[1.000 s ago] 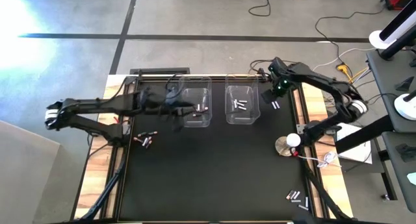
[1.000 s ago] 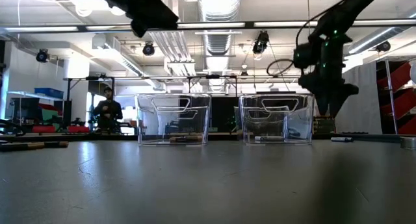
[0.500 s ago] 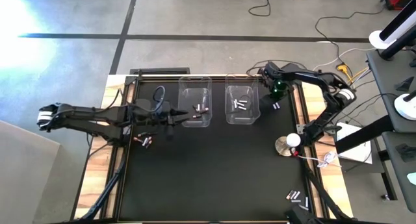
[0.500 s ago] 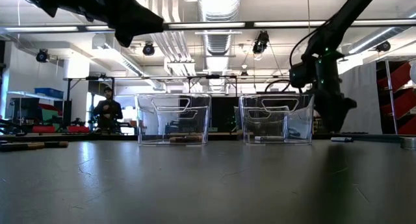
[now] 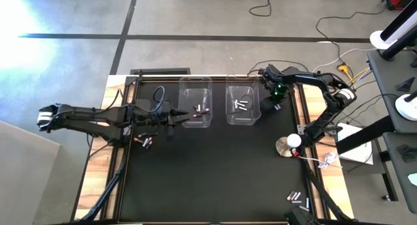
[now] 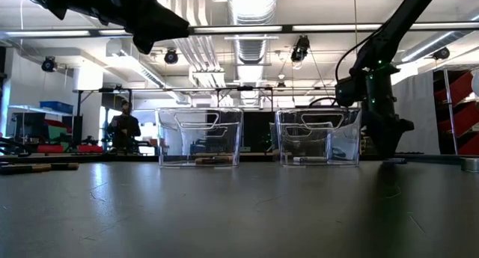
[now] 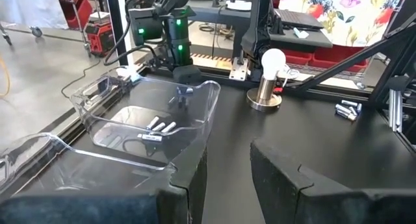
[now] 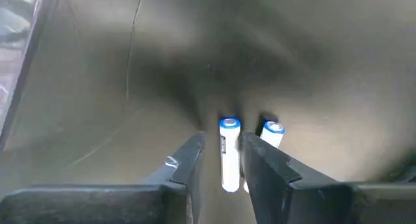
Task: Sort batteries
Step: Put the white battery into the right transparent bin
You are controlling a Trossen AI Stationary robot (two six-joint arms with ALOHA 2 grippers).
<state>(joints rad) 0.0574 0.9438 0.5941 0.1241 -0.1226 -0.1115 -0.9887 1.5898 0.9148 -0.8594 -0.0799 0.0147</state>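
Note:
In the right wrist view, two silvery-white batteries with blue ends lie side by side on the black table, just right of the right clear bin (image 5: pixel 242 104). My right gripper (image 8: pixel 224 143) points down over them. Its fingers stand on either side of one battery (image 8: pixel 229 160), with the other battery (image 8: pixel 273 132) outside them. My left gripper (image 5: pixel 173 118) hangs open and holds nothing above the table, beside the left clear bin (image 5: pixel 197 102). The left bin holds dark batteries (image 5: pixel 202 111) and the right bin holds white ones (image 5: pixel 242 105). My right gripper comes from above, its fingers lying along the battery's two long sides while the battery lies flat on the table. One finger (image 8: pixel 260 160) stands close against the battery. A dark gap shows at the other finger. I cannot tell whether either finger touches it.
Dark batteries (image 5: pixel 144 140) lie on the table's left side, below my left arm. More batteries (image 5: pixel 296 197) lie near the front right corner. A round silver disc with a white bulb and red wire (image 5: pixel 287 145) stands at the right edge. A person (image 6: pixel 123 127) stands far behind the table.
My right gripper has sunk to the table beside the right bin, onto the two batteries there. My left gripper has drawn back from over the left bin toward the table's left edge, then kept still.

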